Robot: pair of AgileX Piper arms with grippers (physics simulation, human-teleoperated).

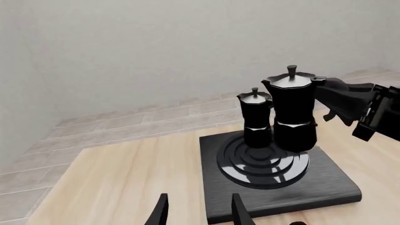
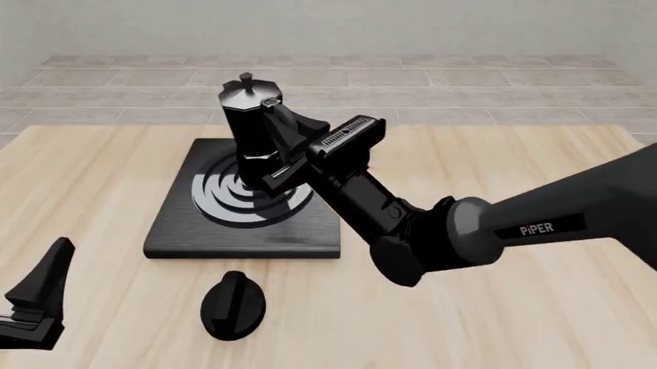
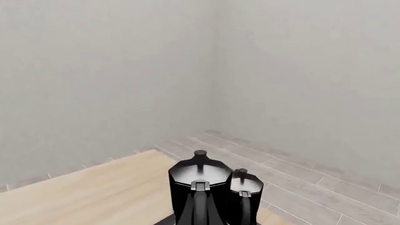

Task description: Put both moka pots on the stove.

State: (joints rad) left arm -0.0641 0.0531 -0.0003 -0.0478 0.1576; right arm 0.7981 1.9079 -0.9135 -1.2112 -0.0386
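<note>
A: Pale walls and a grey tiled floor ring a light wooden bench [image 2: 513,154]. What sits on it?

B: The stove [image 2: 175,231], a flat black slab with a silvery ring burner, lies left of the middle. Both moka pots are upright, the farther one standing on it and the nearer one held just above it, just beside each other at the far part of the rings. In the left wrist view the nearer pot [image 1: 292,110] looks larger and the second pot [image 1: 256,117] stands just beyond it; from the front they overlap into one shape.

A: And the right arm?

B: The right gripper [image 2: 279,146] reaches in from the right, and is at the nearer pot's handle. Its jaws are on either side of the handle and clench it.

A: The left one?

B: The left gripper [image 1: 197,213] hangs low near the bench's near left edge, well apart from the stove, its fingers spread with nothing between them. A black oval knob [image 2: 232,305] lies on the bench just in front of the stove.
</note>
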